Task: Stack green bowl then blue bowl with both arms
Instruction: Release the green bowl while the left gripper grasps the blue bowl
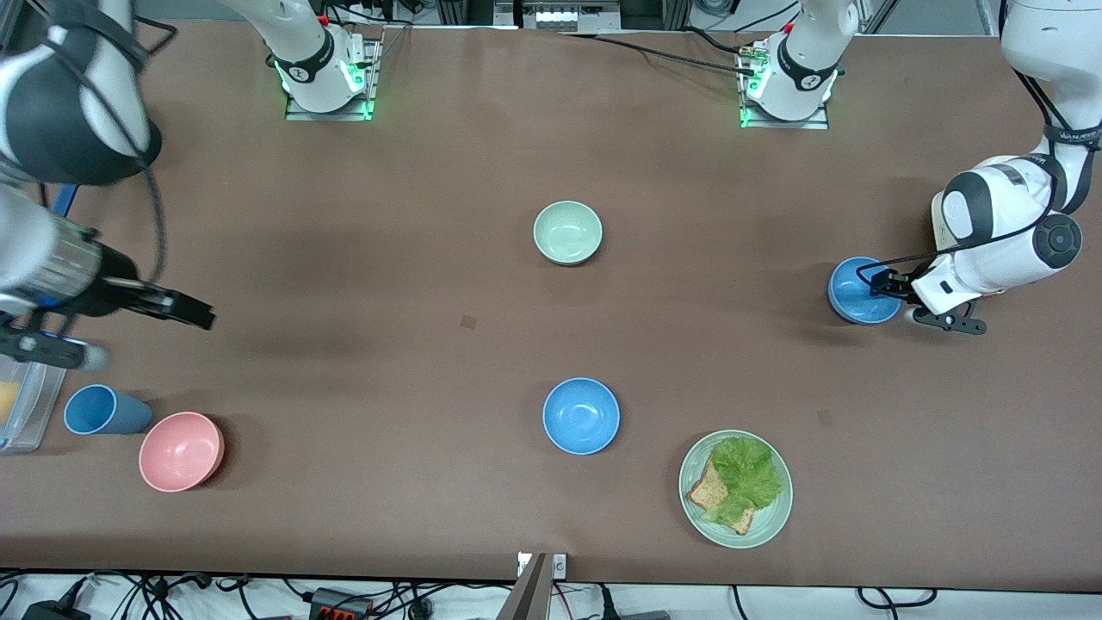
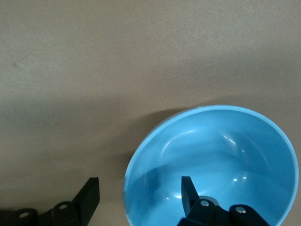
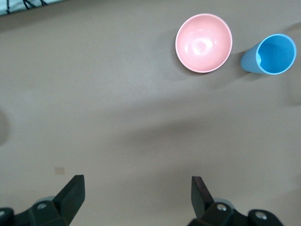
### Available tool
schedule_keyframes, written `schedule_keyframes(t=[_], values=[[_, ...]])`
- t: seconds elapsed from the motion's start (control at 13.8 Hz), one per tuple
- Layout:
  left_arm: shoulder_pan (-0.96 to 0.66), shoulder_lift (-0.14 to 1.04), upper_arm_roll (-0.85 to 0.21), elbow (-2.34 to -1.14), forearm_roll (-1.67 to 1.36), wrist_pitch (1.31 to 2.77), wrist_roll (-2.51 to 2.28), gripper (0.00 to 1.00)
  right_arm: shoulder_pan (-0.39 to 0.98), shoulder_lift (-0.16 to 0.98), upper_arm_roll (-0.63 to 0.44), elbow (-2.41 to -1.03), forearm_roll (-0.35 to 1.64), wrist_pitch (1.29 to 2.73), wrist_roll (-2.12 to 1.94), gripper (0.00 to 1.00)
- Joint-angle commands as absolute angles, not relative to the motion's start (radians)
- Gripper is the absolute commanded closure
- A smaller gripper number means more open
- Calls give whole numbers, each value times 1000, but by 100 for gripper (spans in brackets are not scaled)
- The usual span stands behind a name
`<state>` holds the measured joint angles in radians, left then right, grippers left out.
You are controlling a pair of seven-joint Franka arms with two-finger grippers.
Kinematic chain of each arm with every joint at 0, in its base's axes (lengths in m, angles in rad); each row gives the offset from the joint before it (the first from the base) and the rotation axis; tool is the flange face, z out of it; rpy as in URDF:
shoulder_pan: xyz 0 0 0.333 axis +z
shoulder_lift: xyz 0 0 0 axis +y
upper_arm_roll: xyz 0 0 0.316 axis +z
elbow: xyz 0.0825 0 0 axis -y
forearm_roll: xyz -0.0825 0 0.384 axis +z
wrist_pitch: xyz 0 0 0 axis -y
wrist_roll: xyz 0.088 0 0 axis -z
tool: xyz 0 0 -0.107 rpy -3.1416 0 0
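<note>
Front view. A small round pale mint-green bowl [image 1: 567, 232] sits upright on the brown table [image 1: 362, 258], about midway between the two arms' ends. A matching bright sky-blue bowl [image 1: 581, 416] stands nearer the camera than the green bowl, well apart from it. A second sky-blue bowl [image 1: 861, 291] lies toward the left arm's end of the table. The left gripper [image 1: 891, 297] is down at this second bowl, one black finger inside it and the other outside the wall. The right gripper [image 1: 176, 308] hangs over bare table toward the right arm's end. Near that end stand a round pink bowl [image 1: 181, 451], a taller blue cup [image 1: 101, 410] just beside it, and a clear plastic container [image 1: 26, 405] at the table edge. A wide flat green plate [image 1: 775, 525] carrying lettuce [image 1: 751, 469] and a slice of bread [image 1: 710, 491] sits near the camera.

Left wrist view. The left gripper [image 2: 140, 195] is spread, its fingers [image 2: 188, 193] straddling the rim of the second sky-blue bowl [image 2: 221, 146], not closed on it.

Right wrist view. The right gripper [image 3: 137, 193] is spread wide and holds nothing; the pink bowl [image 3: 203, 42] and blue cup [image 3: 270, 54] stand side by side on the table.
</note>
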<state>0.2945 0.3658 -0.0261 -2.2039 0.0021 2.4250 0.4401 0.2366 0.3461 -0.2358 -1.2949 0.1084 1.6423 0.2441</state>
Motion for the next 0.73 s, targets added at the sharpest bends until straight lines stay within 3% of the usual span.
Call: schedule_keyframes(t=[0.0,0.44,0.65], values=[[308,370,-35,-2201,25,2437,456,50,64,278,-85,-1298,85,1626,177,0],[331,374,-43,-2198,21,2437,451,92,-81,201,-12,-1362,57,1624,-46,0],[334,370,-46,-2197,21,2436,456,99,-34,184,-20,-1382,-11,1623,-46,0]])
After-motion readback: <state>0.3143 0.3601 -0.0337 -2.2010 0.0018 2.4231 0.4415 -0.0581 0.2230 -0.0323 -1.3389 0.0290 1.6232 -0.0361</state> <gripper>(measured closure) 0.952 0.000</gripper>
